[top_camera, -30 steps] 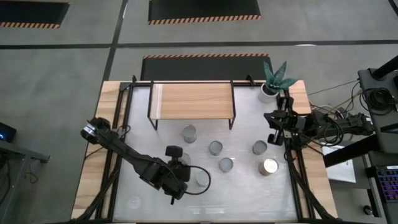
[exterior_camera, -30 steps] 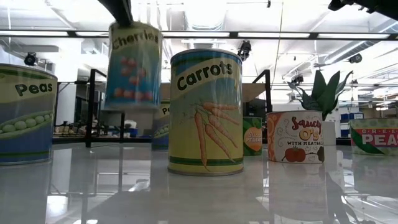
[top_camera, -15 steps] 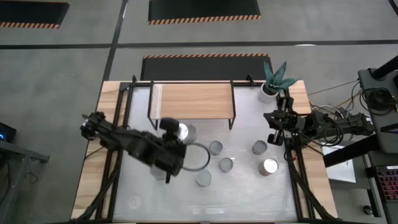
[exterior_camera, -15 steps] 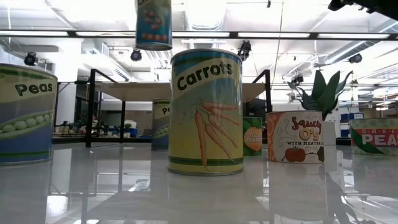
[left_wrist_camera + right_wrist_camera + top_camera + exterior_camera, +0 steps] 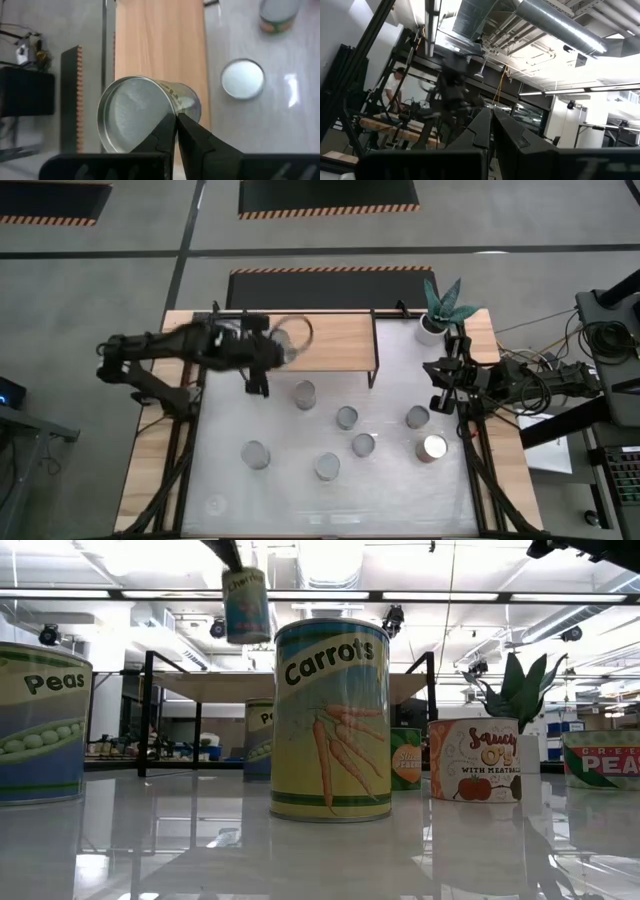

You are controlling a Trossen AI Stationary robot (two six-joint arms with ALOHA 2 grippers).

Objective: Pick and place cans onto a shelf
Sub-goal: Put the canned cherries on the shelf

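— Where's the lifted can (image 5: 290, 337)?
— Tilted, above the shelf's (image 5: 330, 340) wooden top, left end.
— The other cans (image 5: 347, 417)?
— Seven upright on the bench before the shelf, one lid (image 5: 434, 446) shinier.

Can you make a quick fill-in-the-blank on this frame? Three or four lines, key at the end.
1. The left gripper holds a can by its ____.
2. That can hangs above the ____ board of the shelf.
3. The biggest label in the low view reads ____.
4. The right gripper waits at the table's right edge, near the potted ____.

Missing words: rim; wooden; Carrots; plant
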